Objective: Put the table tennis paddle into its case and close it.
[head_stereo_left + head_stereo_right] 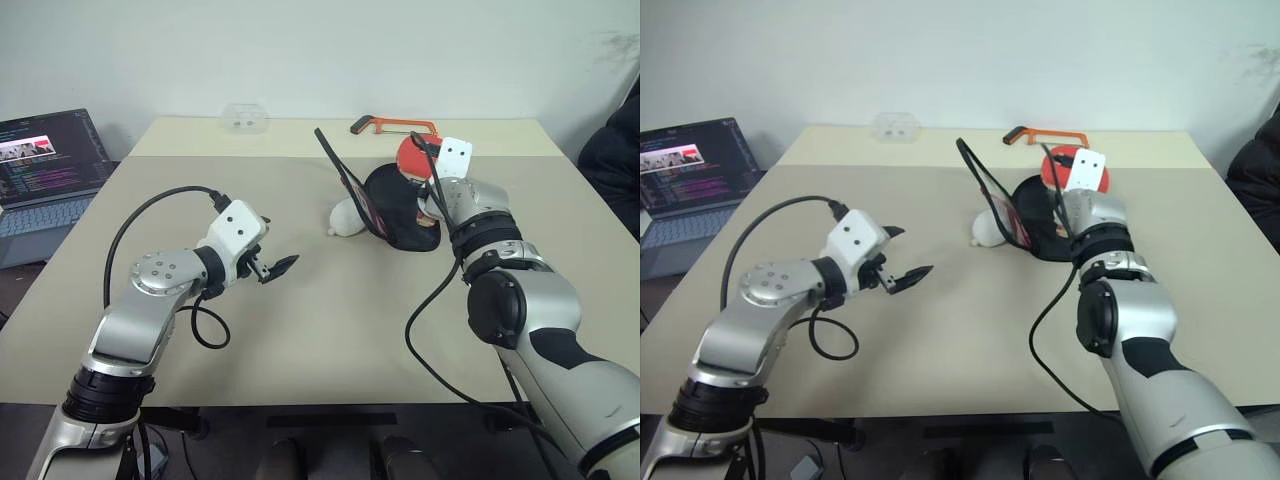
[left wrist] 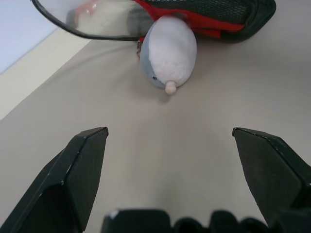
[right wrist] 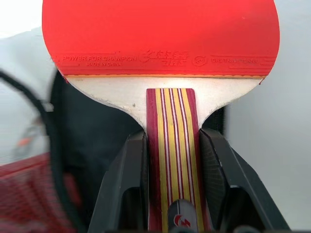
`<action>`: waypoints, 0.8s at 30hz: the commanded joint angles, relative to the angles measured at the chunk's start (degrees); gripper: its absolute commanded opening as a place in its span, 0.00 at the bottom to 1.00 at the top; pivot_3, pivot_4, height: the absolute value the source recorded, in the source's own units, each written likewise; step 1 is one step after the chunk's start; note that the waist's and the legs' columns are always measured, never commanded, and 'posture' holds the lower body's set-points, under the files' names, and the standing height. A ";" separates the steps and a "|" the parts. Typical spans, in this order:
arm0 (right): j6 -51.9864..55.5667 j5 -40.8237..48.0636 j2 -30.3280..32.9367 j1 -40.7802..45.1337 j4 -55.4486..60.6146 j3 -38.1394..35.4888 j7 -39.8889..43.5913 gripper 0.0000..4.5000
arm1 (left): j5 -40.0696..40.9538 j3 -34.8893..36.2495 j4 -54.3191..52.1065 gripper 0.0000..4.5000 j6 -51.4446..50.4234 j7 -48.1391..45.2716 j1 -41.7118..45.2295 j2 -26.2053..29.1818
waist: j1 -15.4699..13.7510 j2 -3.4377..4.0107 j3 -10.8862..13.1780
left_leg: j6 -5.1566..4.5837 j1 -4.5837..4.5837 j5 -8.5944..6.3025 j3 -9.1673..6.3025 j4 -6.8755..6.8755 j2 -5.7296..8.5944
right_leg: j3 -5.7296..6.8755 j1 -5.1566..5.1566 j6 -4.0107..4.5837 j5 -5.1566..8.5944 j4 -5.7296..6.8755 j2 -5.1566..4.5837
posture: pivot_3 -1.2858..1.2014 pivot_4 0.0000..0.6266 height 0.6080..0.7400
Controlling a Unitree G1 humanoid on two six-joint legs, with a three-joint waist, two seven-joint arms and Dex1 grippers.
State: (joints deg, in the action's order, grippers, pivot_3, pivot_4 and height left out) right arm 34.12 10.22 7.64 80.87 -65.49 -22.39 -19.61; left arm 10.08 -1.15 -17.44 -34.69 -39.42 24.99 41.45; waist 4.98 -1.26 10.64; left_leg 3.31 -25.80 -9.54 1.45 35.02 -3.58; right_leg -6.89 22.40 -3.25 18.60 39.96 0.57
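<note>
On the table [image 1: 300, 340], my right gripper [image 3: 172, 145] clamps the paddle [image 3: 160, 36] above the case [image 1: 395, 205]; my left gripper [image 2: 170, 160] gapes wide, holding nothing.

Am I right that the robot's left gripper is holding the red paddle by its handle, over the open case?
Not quite: the right gripper holds the table tennis paddle by its handle, as the right wrist view shows. The left gripper is open and holds nothing. The case lies open.
</note>
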 commanded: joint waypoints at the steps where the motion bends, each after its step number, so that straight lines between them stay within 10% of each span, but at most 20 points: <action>1: -2.89 -0.07 -0.78 2.79 -0.21 1.38 1.01 0.25 | 0.18 2.60 -3.42 1.00 -0.43 0.61 -0.29 1.13 | 0.01 0.00 0.00 | 0.00 0.00 0.00 0.00 0.00 0.00 | 0.00 0.00 0.00 0.00 0.01 0.00 | 0.52 0.24 1.00; 24: -9.01 -2.65 -2.07 -0.14 -6.57 4.78 2.41 0.25 | 0.03 4.45 -8.41 1.00 -4.52 2.75 -3.38 1.75 | 0.02 0.00 0.00 | 0.00 0.00 0.00 -0.03 0.01 0.00 | 0.02 -0.01 0.01 0.00 0.01 0.00 | 0.52 0.24 1.00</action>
State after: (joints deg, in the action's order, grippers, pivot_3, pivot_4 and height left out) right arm 27.70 7.90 4.75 79.78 -73.52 -18.43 -17.71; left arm 10.10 1.72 -23.12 -39.48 -37.00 21.25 42.45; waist 5.00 -1.26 10.64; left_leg 3.32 -25.79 -9.54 1.42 35.03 -3.59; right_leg -6.87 22.39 -3.25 18.59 39.98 0.57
